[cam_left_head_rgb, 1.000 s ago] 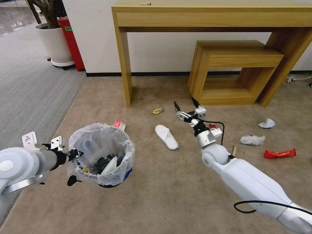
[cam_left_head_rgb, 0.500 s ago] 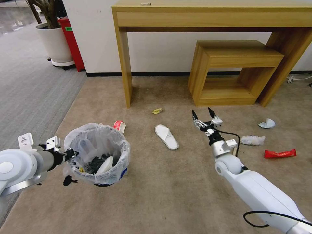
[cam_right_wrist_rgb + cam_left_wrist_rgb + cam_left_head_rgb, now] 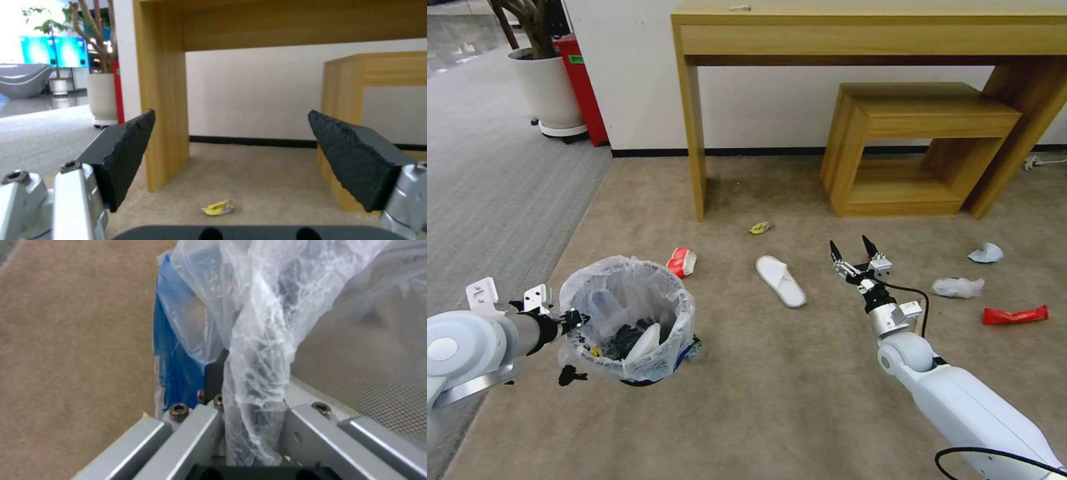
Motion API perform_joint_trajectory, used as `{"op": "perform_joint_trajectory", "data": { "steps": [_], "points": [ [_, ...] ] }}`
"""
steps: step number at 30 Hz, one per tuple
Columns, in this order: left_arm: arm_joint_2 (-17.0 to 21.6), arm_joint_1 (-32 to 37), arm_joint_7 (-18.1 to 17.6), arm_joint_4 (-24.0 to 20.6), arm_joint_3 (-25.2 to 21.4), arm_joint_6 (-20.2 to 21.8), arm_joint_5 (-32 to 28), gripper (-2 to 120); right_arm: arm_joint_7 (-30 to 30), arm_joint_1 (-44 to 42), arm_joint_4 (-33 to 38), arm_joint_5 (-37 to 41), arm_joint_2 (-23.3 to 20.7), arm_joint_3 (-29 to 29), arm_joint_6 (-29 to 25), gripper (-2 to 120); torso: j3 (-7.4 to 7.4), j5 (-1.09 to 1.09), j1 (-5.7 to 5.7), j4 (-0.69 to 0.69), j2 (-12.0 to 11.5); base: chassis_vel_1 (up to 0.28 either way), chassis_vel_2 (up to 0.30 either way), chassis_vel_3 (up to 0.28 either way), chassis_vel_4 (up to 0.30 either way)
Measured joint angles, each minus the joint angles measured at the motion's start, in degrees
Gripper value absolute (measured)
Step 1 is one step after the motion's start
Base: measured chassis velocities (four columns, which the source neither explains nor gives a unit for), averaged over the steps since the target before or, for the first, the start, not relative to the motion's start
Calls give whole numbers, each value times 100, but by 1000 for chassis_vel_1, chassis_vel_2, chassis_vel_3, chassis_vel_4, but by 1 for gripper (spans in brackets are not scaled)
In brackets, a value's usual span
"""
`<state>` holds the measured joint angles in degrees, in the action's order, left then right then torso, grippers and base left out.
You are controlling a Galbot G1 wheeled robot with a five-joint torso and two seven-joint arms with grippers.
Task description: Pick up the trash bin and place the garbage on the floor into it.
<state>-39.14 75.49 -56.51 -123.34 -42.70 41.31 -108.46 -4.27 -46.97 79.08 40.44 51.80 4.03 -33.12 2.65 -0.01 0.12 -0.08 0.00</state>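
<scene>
**Bin gripped at its rim, right pincer spread above the carpet**

The left gripper (image 3: 570,319) is clamped on the near rim of the small round dark trash bin with a blue base and crinkled translucent white plastic liner (image 3: 627,319); in the left wrist view the liner (image 3: 262,340) is bunched between its metal fingers. The bin holds dark scraps and a white piece.

The right gripper (image 3: 854,257) hangs above the beige-brown short-pile carpet floor (image 3: 774,393), its black padded fingers (image 3: 129,156) wide apart and holding nothing. A white slipper (image 3: 780,280) lies just to its left. A crumpled yellow wrapper (image 3: 218,207) lies ahead of it, near the leg of the light wooden table (image 3: 694,133). To its right lie a crushed clear bottle (image 3: 957,287), a red wrapper (image 3: 1015,314) and a white tissue (image 3: 986,253). A red-white carton (image 3: 682,261) lies just beyond the bin.
</scene>
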Motion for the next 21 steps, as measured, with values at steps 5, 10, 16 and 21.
{"op": "perform_joint_trajectory", "data": {
  "steps": [5,10,16,21],
  "points": [
    [-24,6,0,-12,7,-9,29,0,14,9,-2,-16,17,12,-15,88,0,0,0,0,0,121,101,-108,-110],
    [-46,9,5,-12,13,-25,72,0,72,8,-40,-56,40,40,-85,88,0,0,0,-2,0,41,24,-45,-46],
    [-61,2,16,-9,14,-33,102,0,112,-2,-52,-71,40,46,-114,88,0,1,0,-3,0,0,0,0,0],
    [-67,13,24,26,-70,-44,195,0,123,-3,-68,-84,20,50,-116,87,0,1,0,-3,0,0,0,0,0]
  ]
}}
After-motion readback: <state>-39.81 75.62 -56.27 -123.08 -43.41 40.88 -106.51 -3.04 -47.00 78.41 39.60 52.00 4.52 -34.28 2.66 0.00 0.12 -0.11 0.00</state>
